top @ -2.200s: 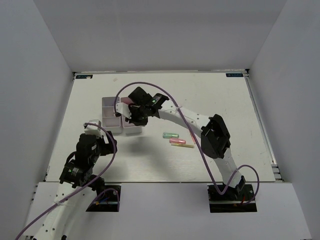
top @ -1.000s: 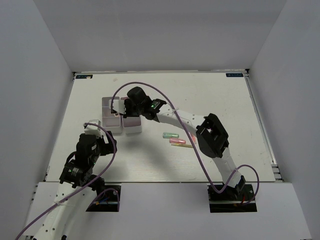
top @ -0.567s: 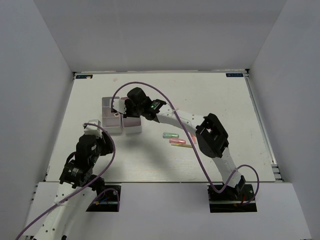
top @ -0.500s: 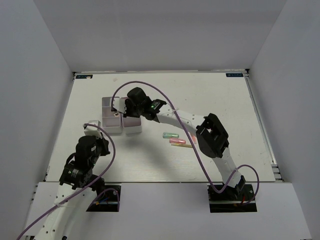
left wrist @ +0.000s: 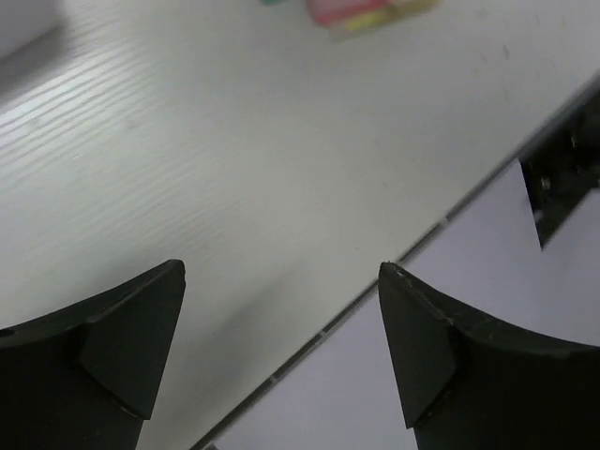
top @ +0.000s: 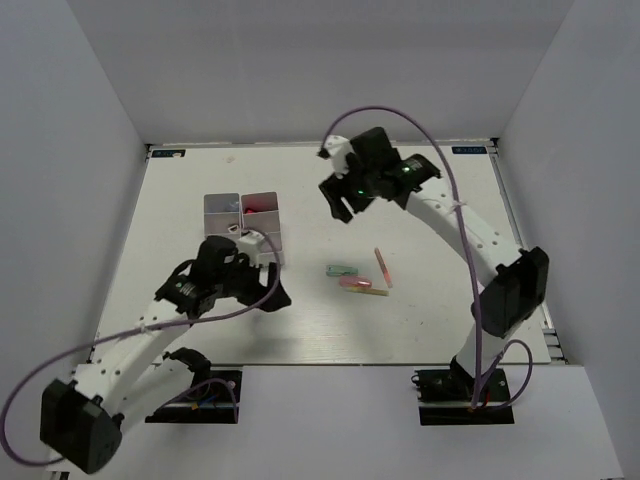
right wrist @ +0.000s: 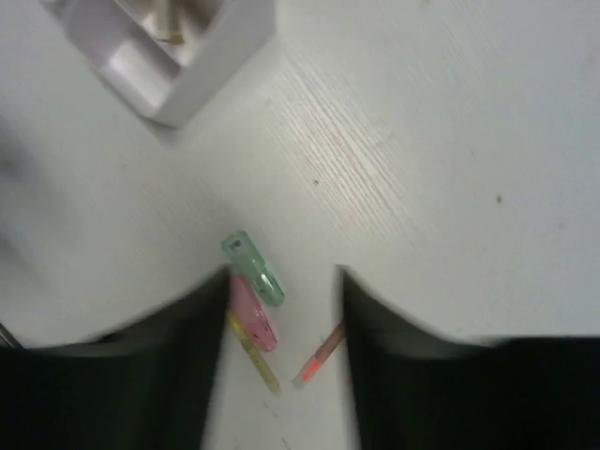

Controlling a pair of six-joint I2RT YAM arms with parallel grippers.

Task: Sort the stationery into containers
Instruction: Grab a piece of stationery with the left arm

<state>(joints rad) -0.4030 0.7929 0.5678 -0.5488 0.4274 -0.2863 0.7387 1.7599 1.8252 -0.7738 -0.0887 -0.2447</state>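
A green piece (right wrist: 255,270), pink piece (right wrist: 251,323), yellow piece (right wrist: 253,366) and pencil (right wrist: 321,356) lie mid-bench (top: 300,330), right of the containers (top: 243,225). The right claw (right wrist: 281,277) hangs high over them, partly open and empty, probably to line up a pick. The left claw (left wrist: 281,272), wide and empty, sits toward the near edge, clear of that path.
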